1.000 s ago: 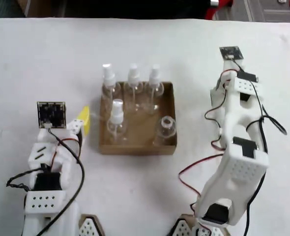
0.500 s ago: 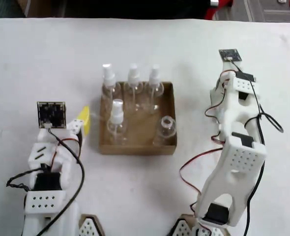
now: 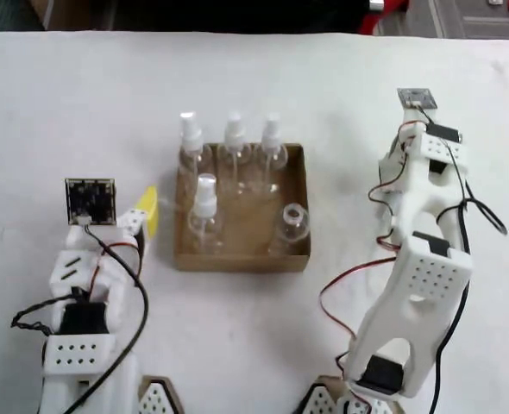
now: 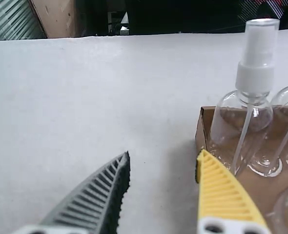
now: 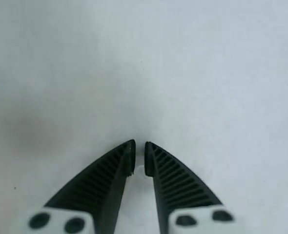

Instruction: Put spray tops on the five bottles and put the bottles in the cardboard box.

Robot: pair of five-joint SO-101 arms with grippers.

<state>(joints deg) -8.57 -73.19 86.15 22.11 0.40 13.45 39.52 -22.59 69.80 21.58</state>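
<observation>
Risk: uncapped bottle (image 3: 291, 221) in cardboard box (image 3: 241, 257) being tipped during capping, unbraced; R gripper (image 5: 139, 145) being held near-shut, hold unclear; L gripper (image 4: 164, 156) being held open, empty.

The table (image 3: 82, 95) is covered in white; beyond its far edge, a slatted shutter (image 4: 10, 19) and a brown panel (image 4: 61, 17) are seen in darkness.

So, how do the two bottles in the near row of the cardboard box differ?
The near-left bottle carries a white spray top; the near-right bottle has a bare, open neck. With its top, the near-left bottle stands taller than the near-right bottle. Both are clear, upright and inside the cardboard box.
</observation>
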